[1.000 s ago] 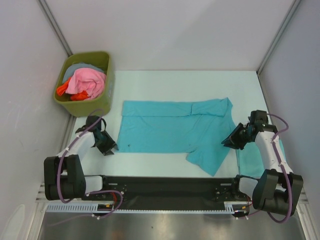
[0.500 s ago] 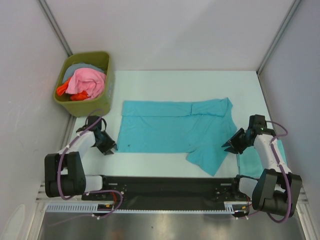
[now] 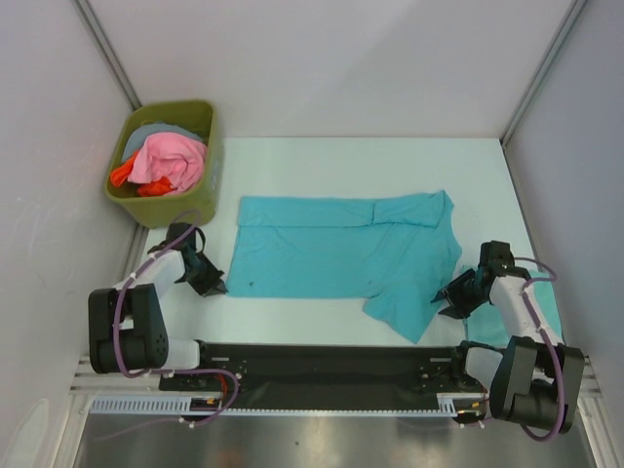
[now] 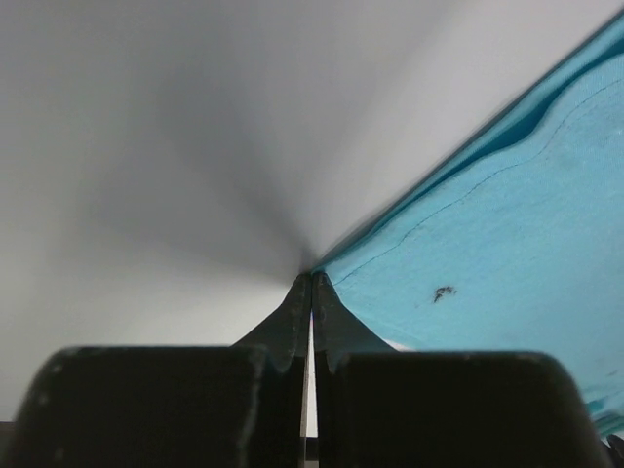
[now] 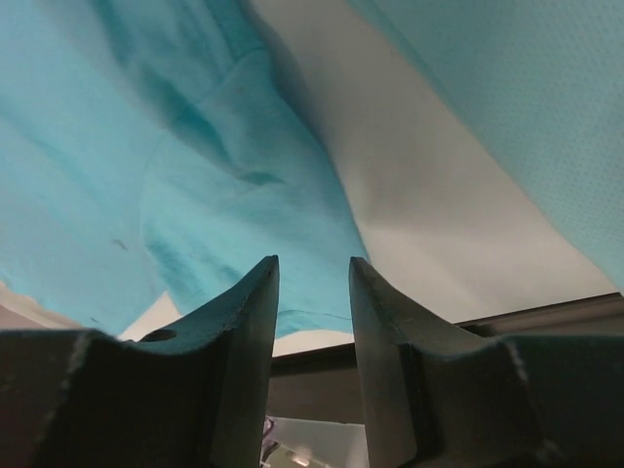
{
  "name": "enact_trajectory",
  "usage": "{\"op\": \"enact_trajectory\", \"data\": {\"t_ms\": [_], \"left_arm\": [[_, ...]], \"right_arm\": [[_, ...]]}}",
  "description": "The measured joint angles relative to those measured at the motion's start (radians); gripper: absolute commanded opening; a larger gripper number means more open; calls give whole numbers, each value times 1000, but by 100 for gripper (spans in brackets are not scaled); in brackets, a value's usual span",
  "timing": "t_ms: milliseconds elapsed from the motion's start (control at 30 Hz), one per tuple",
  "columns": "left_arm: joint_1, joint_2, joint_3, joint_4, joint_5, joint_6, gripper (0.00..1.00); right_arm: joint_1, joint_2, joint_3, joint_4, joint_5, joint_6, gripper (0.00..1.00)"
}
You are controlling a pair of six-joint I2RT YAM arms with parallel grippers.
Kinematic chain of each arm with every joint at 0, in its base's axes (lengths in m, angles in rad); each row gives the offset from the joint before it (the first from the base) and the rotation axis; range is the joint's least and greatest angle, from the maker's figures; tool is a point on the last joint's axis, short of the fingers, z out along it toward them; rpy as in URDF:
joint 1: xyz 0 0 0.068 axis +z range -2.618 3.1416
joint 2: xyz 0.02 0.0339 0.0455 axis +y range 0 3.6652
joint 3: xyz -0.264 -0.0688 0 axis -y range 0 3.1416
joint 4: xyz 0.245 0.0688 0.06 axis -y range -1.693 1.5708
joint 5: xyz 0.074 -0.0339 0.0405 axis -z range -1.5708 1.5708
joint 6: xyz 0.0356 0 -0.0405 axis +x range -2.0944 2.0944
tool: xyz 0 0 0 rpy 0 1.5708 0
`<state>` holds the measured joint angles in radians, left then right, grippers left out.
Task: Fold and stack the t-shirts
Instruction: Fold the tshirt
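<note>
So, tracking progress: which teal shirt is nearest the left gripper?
The big shirt spread out in the centre; its corner meets the left gripper. The other shirt lies under the right arm.

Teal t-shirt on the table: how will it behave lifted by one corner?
Probably floppy: the t-shirt lies flat with soft folds near its sleeve. Likely light: the cloth looks thin. Pushed, it may bunch rather than slide whole.

light: bright, even, from above | shadows: soft and small on the white tabletop [image 3: 322,161]; a grey patch ahead of the left pincer [image 4: 311,278] | shine: pale gleam on the metal strip [image 3: 292,444] | blur: wrist views fuzzy up close, t-shirt [image 5: 195,146] soft
</note>
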<state>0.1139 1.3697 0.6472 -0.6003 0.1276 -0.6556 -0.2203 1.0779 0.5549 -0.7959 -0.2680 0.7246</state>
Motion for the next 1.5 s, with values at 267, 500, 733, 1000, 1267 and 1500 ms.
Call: {"op": "enact_trajectory", "data": {"t_ms": [267,500,733,1000,1267,1500], "left_arm": [[11,11,6,-2,18,2,0],[14,19,10,-3,27,10,0],[17,26,15,-4,34,21,0],[17,26,16,-4,35,29,0],[17,26,17,-4,35,36,0],[17,26,17,-4,37,38,0]], "right_arm": [[0,91,-18,31,40,-15,43],[4,137,-12,61,50,-23,38],[60,170,1,87,42,-17,32],[57,171,15,81,81,-19,42],[27,171,27,85,111,-48,43],[46,183,29,98,105,-48,36]]}}
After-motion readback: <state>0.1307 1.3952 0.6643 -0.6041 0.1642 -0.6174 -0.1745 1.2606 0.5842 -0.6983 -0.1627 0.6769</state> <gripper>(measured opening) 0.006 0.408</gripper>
